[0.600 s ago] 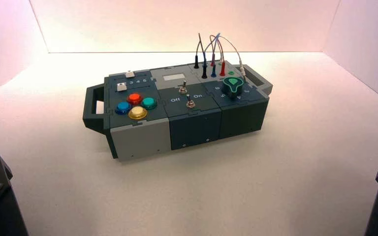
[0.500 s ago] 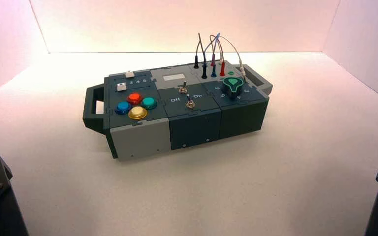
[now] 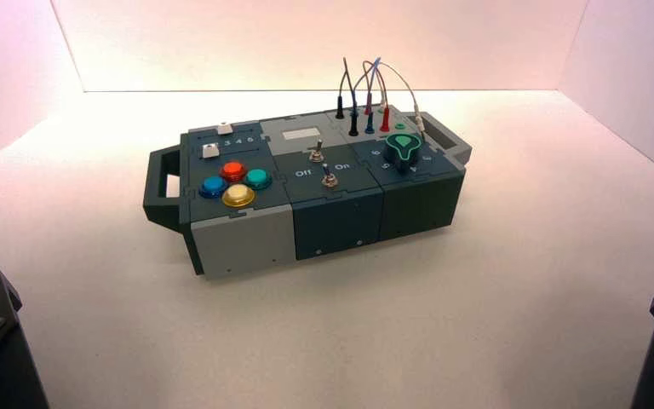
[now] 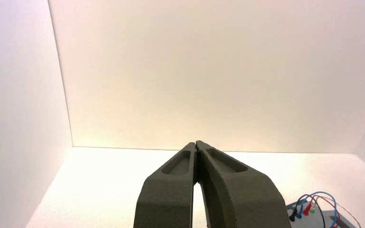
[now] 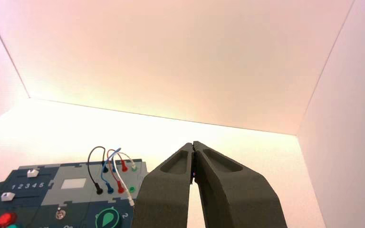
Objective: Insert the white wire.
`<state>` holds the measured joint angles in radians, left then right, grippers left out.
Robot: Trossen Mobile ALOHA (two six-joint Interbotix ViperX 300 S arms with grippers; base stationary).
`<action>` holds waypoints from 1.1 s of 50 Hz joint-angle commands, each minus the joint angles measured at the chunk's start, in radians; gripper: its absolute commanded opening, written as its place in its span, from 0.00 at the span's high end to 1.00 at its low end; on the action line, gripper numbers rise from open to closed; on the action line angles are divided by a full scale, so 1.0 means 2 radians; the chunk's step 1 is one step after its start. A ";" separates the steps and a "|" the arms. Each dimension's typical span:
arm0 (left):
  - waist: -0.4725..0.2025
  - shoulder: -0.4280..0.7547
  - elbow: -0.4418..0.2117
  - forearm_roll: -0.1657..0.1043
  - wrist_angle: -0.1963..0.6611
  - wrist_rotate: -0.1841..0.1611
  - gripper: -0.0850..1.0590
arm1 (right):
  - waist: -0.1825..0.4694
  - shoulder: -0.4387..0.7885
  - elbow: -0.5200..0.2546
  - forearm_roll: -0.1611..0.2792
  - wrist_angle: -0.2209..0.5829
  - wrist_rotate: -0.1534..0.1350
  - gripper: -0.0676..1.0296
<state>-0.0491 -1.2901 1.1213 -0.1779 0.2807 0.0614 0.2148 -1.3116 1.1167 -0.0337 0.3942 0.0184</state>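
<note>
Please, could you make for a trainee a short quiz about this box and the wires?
1. Multiple choice: which button lies nearest the robot? a) red b) yellow c) green
2. True or false: the white wire's loose plug sits in a socket.
3. Fill in: the knob lies to the ____ of the two toggle switches.

Key: 1 b, the yellow button; 2 false, it hangs outside the green socket; 3 right.

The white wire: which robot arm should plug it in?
Probably the right one: the white wire's loose plug hangs near the box's right end, and the right gripper waits on that side, shut and empty.
</note>
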 commanded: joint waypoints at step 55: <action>0.002 0.013 -0.008 -0.003 0.011 -0.005 0.95 | 0.144 0.316 -0.087 0.032 0.136 -0.008 0.37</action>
<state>-0.0491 -1.2793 1.1244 -0.1825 0.3083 0.0522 0.4893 -0.7010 0.9679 0.0230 0.6703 0.0031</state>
